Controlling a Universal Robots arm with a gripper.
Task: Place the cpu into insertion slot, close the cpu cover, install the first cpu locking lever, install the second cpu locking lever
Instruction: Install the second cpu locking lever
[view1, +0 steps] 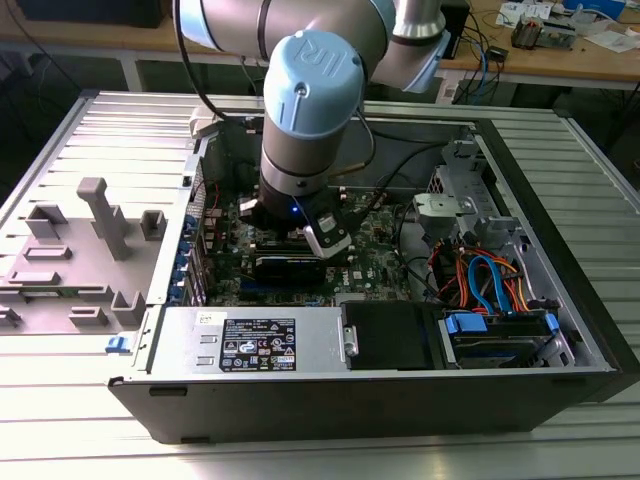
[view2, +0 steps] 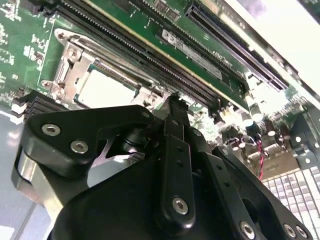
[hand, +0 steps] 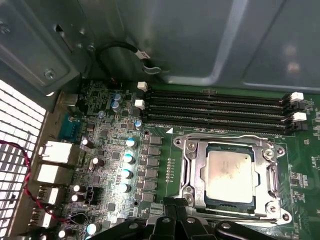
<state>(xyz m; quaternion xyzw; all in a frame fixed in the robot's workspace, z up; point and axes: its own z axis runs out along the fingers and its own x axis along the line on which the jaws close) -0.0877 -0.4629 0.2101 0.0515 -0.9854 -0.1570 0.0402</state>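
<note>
- The robot arm (view1: 310, 100) reaches down into the open computer case (view1: 560, 300), its wrist low over the green motherboard (view1: 375, 265) in the exterior view.
- The gripper (hand: 175, 212) sits just beside the CPU socket; in the second wrist view its black linkage fills the foreground and its slim black fingers (view2: 176, 120) run together to a single tip, so the jaws look closed with nothing between them.
- The cpu (hand: 230, 170), with its dull silver-grey top, lies flat inside the insertion slot (hand: 210, 202) in the first wrist view; it also shows as a pale square (view2: 102, 90) in the second wrist view.
- The cpu cover (hand: 192, 172), a silver-grey metal frame, lies down flat around the chip, whose top shows through its square cut-out.
- A thin metal locking lever (hand: 225, 137) runs along the socket edge; whether it is latched cannot be told.
- Four long black memory slots (hand: 215, 107) lie parallel just beside the socket, with white clips at their ends.
- A row of small round capacitors (hand: 127, 160) stands near the socket on the side away from the white clips at the far end.
- In the exterior view, a labelled silver power supply (view1: 250, 345) sits along the case's near wall, and orange and blue cables (view1: 490, 280) bunch at the exterior view's right.
- A grey parts fixture (view1: 80, 250) rests on the table at the exterior view's left, close beside the case.
</note>
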